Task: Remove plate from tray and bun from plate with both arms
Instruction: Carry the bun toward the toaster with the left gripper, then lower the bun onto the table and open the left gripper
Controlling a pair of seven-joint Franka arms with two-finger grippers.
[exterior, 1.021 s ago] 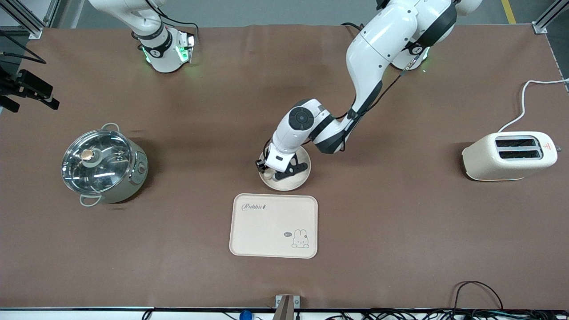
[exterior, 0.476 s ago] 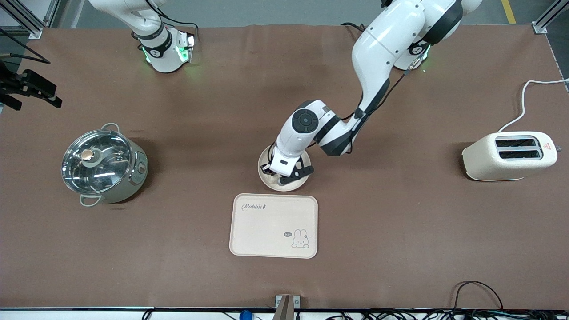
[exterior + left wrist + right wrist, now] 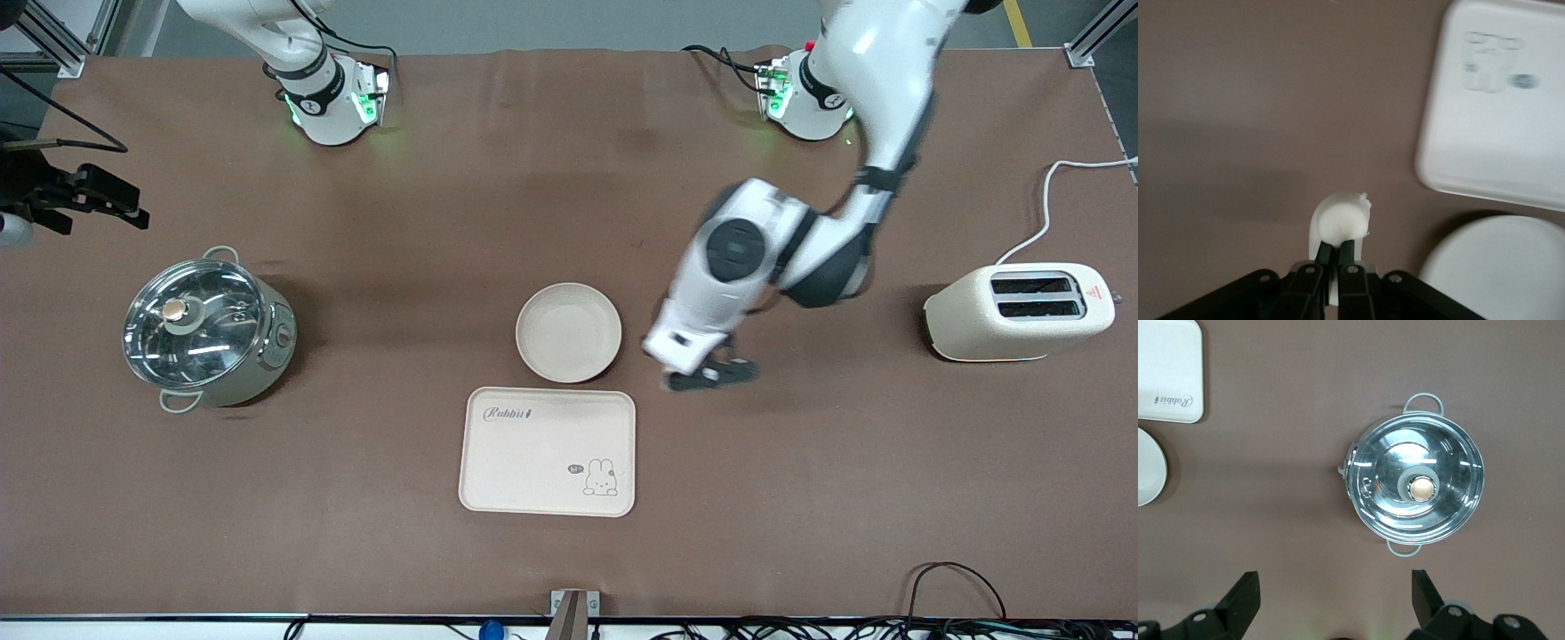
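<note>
The left end effector (image 3: 1333, 257) grips the bun (image 3: 1341, 220) over bare worktop (image 3: 800, 462), at the plate's (image 3: 569, 332) three o'clock. The right end effector (image 3: 1331, 600) waits, spread wide.

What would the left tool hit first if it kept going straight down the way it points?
Probably just bare table. The left tool, shut on the bun, points down at brown cloth beside the plate, though its height is hard to judge.

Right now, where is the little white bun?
The small pale cream-white bun is pinched in the left gripper, up in the air over bare brown table beside the round cream plate, toward the left arm's end.
</note>
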